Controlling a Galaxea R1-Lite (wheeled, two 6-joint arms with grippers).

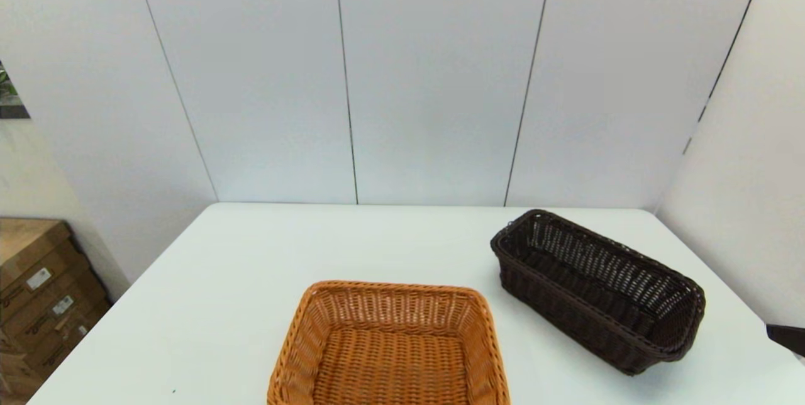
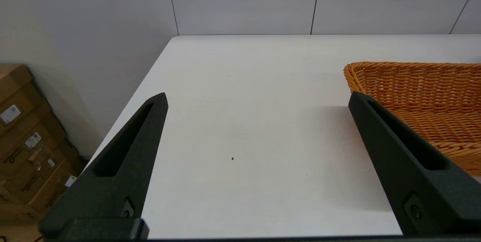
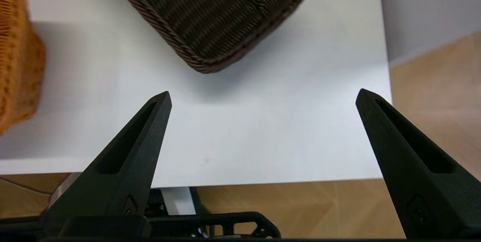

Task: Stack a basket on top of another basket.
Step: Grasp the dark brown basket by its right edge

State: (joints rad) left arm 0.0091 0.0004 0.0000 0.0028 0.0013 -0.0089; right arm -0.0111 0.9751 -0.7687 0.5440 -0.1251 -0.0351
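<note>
The dark brown basket stands empty on the right side of the white table, set at an angle; the right wrist view shows its near end. The orange-tan basket sits empty at the front centre, and one corner of it appears in the left wrist view. My right gripper hovers open above the table's front right corner, short of the dark basket; only a black tip of it shows at the right edge of the head view. My left gripper is open over bare table left of the orange-tan basket.
Cardboard boxes are stacked on the floor left of the table. White wall panels close the back and right sides. Wooden floor shows past the table's right edge.
</note>
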